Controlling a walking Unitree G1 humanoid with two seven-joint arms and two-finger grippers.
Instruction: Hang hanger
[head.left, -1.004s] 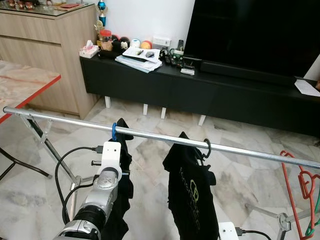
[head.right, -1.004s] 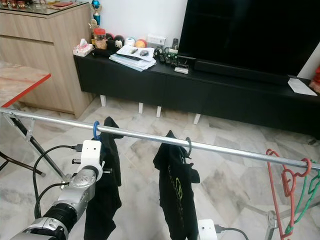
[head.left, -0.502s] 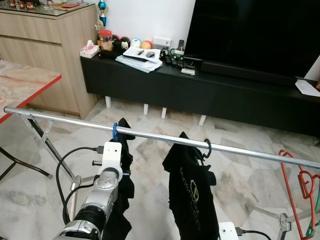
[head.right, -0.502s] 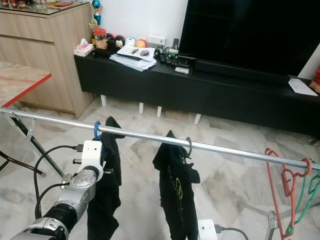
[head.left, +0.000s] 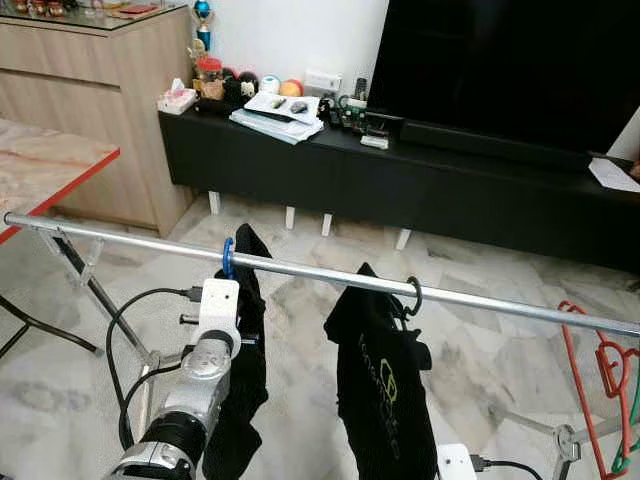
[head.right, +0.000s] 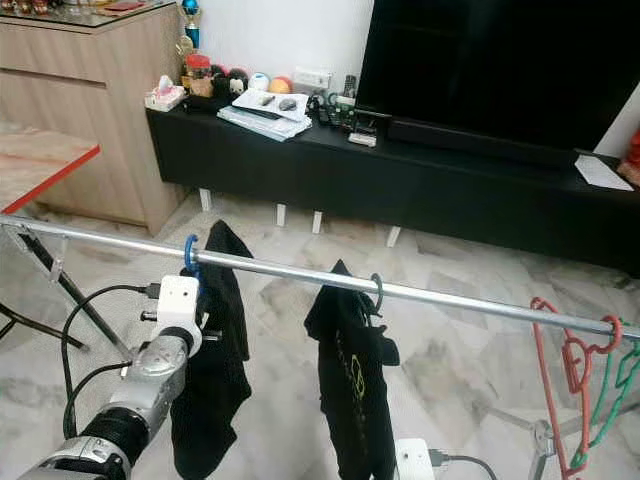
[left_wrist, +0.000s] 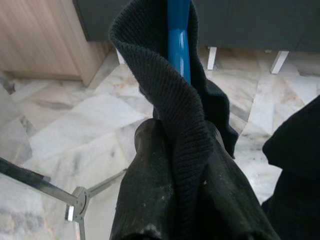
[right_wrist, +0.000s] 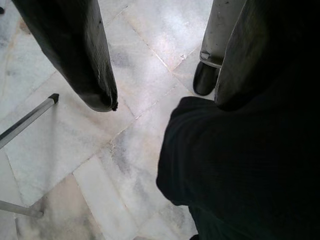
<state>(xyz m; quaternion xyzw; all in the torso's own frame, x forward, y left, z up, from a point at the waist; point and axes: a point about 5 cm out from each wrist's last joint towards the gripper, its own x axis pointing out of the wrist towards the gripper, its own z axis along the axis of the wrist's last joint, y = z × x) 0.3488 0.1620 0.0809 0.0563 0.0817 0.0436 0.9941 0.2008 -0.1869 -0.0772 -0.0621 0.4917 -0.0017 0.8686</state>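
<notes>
Left wrist view shows the left gripper (left_wrist: 175, 165) pinching the dark shirt (left_wrist: 187, 115) on the blue hanger (head.left: 227, 258), whose hook now sits over the rail (head.left: 330, 273) near its left end, at about the same height as before; releasing seems next. The right gripper's (right_wrist: 160, 75) fingers stand spread.

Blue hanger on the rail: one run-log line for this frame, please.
blue hanger: hooked on rail | left gripper: shut on black garment | right gripper: open
</notes>
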